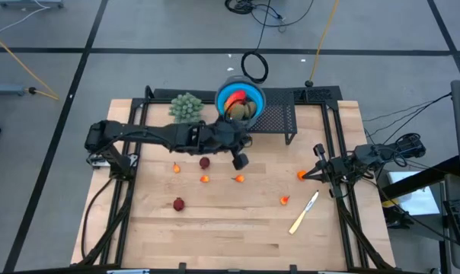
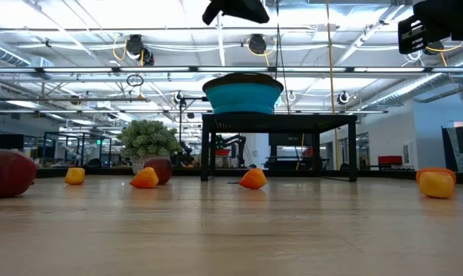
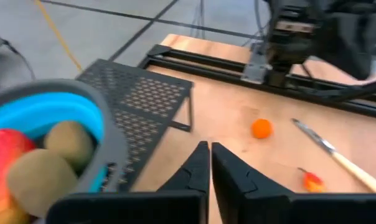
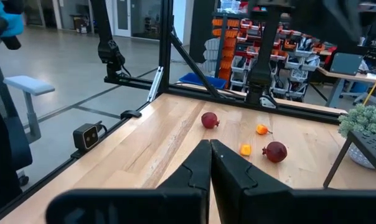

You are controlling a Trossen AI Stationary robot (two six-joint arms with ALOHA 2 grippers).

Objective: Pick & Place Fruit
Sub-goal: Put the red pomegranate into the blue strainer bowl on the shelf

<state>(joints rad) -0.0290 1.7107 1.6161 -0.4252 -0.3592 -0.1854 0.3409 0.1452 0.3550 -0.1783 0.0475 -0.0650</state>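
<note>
Left jaws (image 3: pixel 210 163): closed with the two dark fingers pressed together, nothing between them; raised above the bench beside the bowl.
Right jaws (image 4: pixel 209 163): closed finger to finger, empty; parked at the right edge of the bench.
Bowl: a blue collapsible bowl with a grey rim (image 1: pixel 241 100) stands on a black perforated metal stand (image 1: pixel 277 118), just beside the left jaws.
Fruit in bowl: a red-yellow oblong fruit (image 3: pixel 2 163) and two brown-olive oval fruits (image 3: pixel 40 180) lie inside it.
Fruit on bench, near left jaws: a dark red ball fruit (image 1: pixel 205 162) lies just beside them on the light wooden bench (image 1: pixel 230 228); small orange pieces (image 1: pixel 206 180) are scattered nearby.
Fruit farther off: a second dark red ball (image 1: pixel 179 203) lies well apart from the left jaws.
Fruit near right jaws: a round orange piece (image 1: pixel 301 175) lies near them; another small orange piece (image 1: pixel 285 200) lies between them and the bench centre.
Other items: a pale yellowish knife (image 1: pixel 304 212) lies near the right jaws; a green bushy plant (image 1: pixel 186 106) stands beside the bowl.
</note>
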